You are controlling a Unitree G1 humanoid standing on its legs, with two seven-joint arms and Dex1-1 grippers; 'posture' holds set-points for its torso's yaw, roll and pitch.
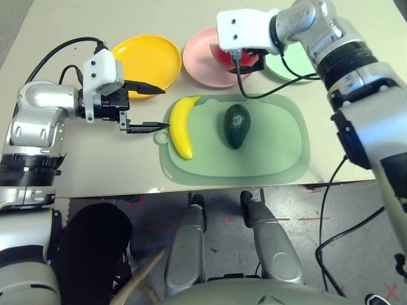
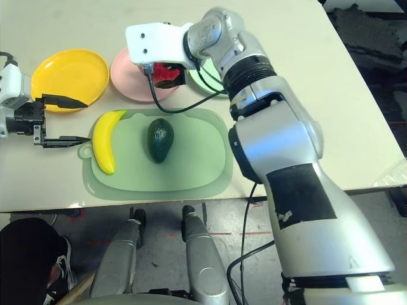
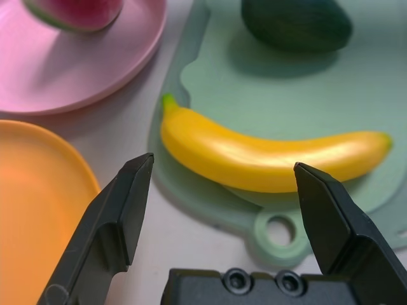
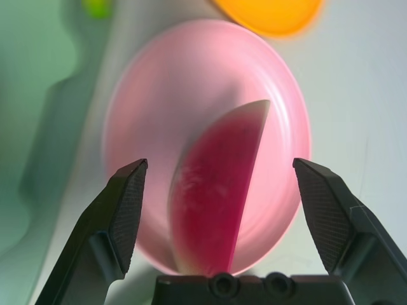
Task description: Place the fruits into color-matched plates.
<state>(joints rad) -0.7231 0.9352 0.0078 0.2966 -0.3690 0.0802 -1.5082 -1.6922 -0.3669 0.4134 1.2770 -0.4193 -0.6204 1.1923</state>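
Note:
The yellow banana point(image 1: 182, 127) and the dark green avocado point(image 1: 236, 125) lie side by side on the pale green board point(image 1: 273, 149). My left gripper point(image 1: 159, 108) is open, level with the board's left edge, its fingertips just short of the banana point(image 3: 267, 155). The red watermelon wedge point(image 4: 219, 190) stands on the pink plate point(image 1: 200, 63). My right gripper point(image 4: 219, 165) is open above it, one finger on each side and neither touching it. The yellow plate point(image 1: 146, 60) sits at the back left. The mint green plate point(image 1: 286, 68) is partly hidden behind my right arm.
The board has a small hanging loop point(image 3: 278, 230) at its left edge, close under my left gripper. A black cable point(image 1: 289, 75) runs from my right wrist across the mint plate. The table's front edge point(image 1: 191, 187) lies just in front of the board.

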